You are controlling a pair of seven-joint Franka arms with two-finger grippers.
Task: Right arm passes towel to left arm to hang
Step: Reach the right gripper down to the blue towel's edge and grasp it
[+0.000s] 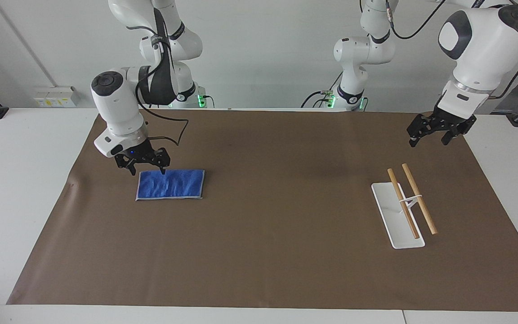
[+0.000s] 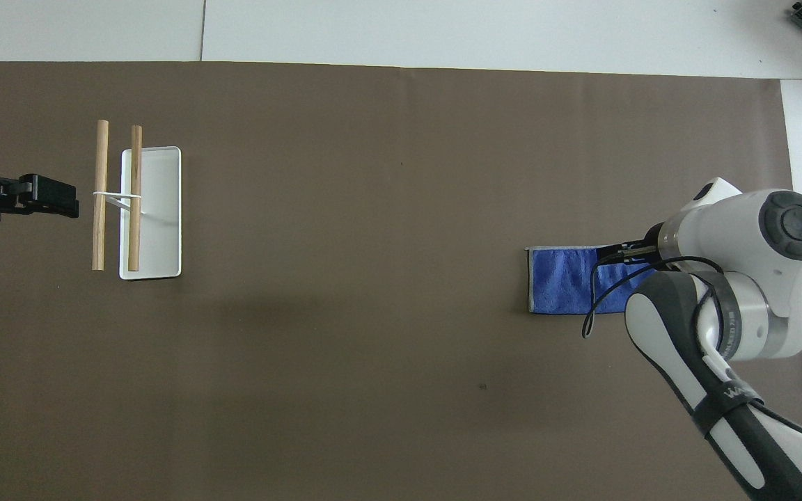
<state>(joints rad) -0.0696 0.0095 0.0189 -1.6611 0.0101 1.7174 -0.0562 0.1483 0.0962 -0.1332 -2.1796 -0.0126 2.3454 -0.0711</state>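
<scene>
Right hand (image 1: 145,170) open, low over the towel's (image 1: 171,184) edge farthest from the robots at the right arm's end; towel flat on the bench (image 1: 259,252). Step: pickup approach. Next: drop, pinch the edge, lift. Left hand (image 1: 434,134) open, waiting over the towel rack (image 1: 405,207).

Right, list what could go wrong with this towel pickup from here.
1. The right gripper hangs open over the edge of the towel at the right arm's end of the table; a pinch that close to the edge may catch only the stitched border and slip.
2. The towel lies flat on the brown mat; the fingers may snag the mat too.
3. The left gripper waits by the rack, far from the towel, so the handover needs a long carry.
</scene>
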